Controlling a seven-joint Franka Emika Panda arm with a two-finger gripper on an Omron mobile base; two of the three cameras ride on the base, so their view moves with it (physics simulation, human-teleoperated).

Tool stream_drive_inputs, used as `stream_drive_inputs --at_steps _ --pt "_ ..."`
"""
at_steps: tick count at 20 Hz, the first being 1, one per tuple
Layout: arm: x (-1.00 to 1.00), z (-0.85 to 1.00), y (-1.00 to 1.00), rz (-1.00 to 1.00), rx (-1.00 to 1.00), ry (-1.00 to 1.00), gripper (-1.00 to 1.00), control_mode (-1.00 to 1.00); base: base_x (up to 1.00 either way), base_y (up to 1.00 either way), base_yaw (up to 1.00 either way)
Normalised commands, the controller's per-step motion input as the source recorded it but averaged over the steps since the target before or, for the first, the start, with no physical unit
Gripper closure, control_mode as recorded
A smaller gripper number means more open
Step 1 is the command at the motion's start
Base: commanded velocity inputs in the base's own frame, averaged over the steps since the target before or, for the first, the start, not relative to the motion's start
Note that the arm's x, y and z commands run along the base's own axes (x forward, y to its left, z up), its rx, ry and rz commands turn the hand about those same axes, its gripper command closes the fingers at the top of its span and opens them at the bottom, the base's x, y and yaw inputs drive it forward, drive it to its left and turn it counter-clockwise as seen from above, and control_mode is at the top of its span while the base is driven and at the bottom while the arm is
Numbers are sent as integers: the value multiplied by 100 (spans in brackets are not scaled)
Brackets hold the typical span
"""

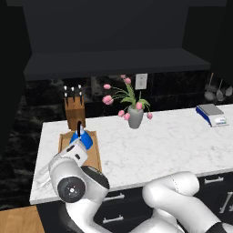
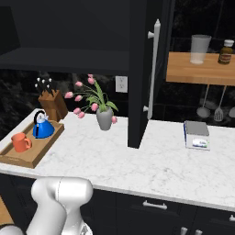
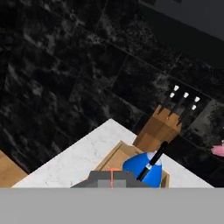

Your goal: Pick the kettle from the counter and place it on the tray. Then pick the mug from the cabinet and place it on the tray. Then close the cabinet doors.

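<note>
The wooden tray (image 2: 36, 153) lies at the counter's (image 2: 151, 165) left end. On it stand the blue kettle (image 2: 42, 128) at the far end and the orange-red mug (image 2: 20, 142) nearer the front. My gripper (image 3: 111, 178) is drawn back off the counter's front left corner, and its fingers stand together with nothing held. In the hand view the kettle (image 3: 142, 168) sits just beyond them. The kettle (image 1: 85, 139) and tray (image 1: 93, 152) peek past my arm. The dark cabinet (image 1: 113, 63) is open, with one door (image 2: 140, 69) swung out over the counter.
A knife block (image 2: 53, 105) stands right behind the tray. A grey vase of pink tulips (image 2: 104, 117) is mid-counter, and a scale (image 2: 197, 135) is at the right. A wooden wall shelf (image 2: 199, 69) holds a glass and a bottle. Utensils hang below it.
</note>
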Motion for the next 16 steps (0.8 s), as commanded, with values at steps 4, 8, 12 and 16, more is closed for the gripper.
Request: stream_drive_inputs --at_steps 4,8,12,16 --pt "-1 24 54 0 -7 -14 100 -100 0 0 0" --pt "-4 29 48 -2 -6 -8 100 -100 0 0 0" --pt "0 9 53 -1 -11 -16 100 -100 0 0 0" --pt "0 0 41 0 -22 -38 100 -100 0 0 0"
